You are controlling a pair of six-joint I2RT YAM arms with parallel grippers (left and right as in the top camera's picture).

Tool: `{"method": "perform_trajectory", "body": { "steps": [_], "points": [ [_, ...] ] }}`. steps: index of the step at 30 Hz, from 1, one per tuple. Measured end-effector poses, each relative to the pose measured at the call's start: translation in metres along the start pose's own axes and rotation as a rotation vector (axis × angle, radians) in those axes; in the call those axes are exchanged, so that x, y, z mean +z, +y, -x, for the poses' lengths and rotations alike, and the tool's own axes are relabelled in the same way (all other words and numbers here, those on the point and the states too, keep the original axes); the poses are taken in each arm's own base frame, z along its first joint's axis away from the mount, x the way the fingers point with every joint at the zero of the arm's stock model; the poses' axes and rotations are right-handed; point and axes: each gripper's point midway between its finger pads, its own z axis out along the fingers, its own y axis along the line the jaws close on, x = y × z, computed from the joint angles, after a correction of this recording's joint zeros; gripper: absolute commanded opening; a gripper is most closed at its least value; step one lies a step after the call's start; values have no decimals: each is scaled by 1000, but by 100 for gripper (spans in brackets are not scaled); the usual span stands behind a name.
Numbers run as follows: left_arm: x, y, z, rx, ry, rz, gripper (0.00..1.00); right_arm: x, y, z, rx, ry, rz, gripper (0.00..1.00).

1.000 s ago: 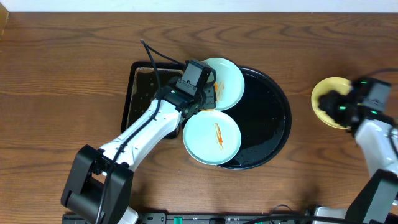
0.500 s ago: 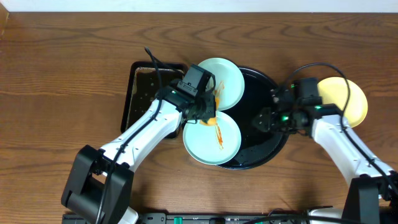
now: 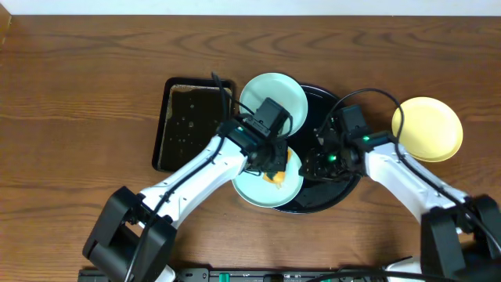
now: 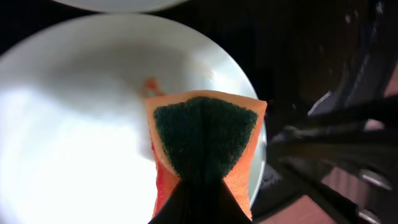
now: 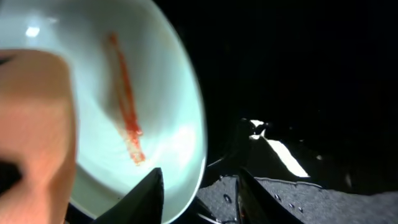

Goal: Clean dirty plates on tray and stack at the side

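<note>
Toward the front edge, left arm: leaning diagonally over the large round glossy black tray, left gripper clamping an orange sponge with a green scouring face on the near light blue round plate.
Right arm: leaning in from the front right corner, right gripper hovering with fingers apart at that plate's rim.
Other plates: second light blue plate lying at the tray's far rim; pale yellow plate resting on bare wood toward the right edge.

On the tray, far plate sits behind near plate; third plate lies toward the right edge, rectangular tray leftward.
</note>
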Motion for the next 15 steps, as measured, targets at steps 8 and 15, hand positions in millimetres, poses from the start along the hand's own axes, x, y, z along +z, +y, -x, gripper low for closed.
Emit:
{"method": "perform_trajectory", "body": {
  "steps": [8, 15],
  "points": [
    [1, -6, -5, 16, 10, -8, 8, 17, -5, -1, 35, 36, -3, 20],
    [2, -7, -6, -10, 12, -8, 7, 17, -6, 0, 57, 33, -9, 15]
  ]
}}
